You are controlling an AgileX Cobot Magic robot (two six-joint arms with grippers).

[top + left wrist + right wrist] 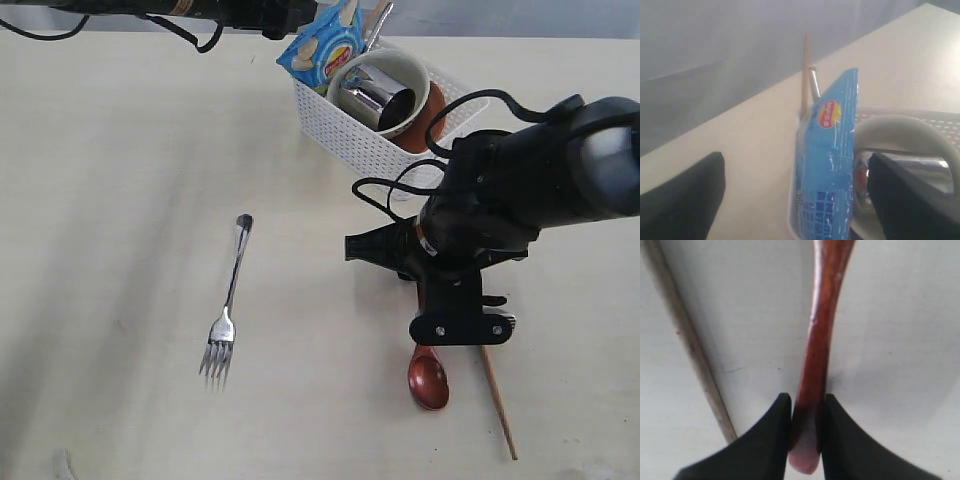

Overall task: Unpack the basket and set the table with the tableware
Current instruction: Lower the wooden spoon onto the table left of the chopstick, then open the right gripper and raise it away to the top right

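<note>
**Figure. Table setting in progress, with places given from the basket.** The white basket (350,135) is standing at the far edge of the pale table (120,200). It is holding a cream bowl (408,66) with a steel cup (378,100) lying inside it, and a small brown plate (432,115) is leaning to the right of the bowl. At the basket's far corner a blue snack packet (827,160) is standing upright. The packet is carrying a round red-and-yellow emblem and a line of white characters, both too blurred to read. Behind the packet a wooden chopstick (805,75) and a steel handle (813,82) are sticking up.

The left tool (795,167) is hanging at this corner with its fingers wide apart, and the packet is showing between them.

On the near side of the basket and to its left, a steel fork (228,305) is lying well apart from it. On the near side and to its right, the right tool (806,407) is clamping the handle of a red-brown spoon (428,380). A second chopstick (498,400) is lying just beside the spoon.
</note>
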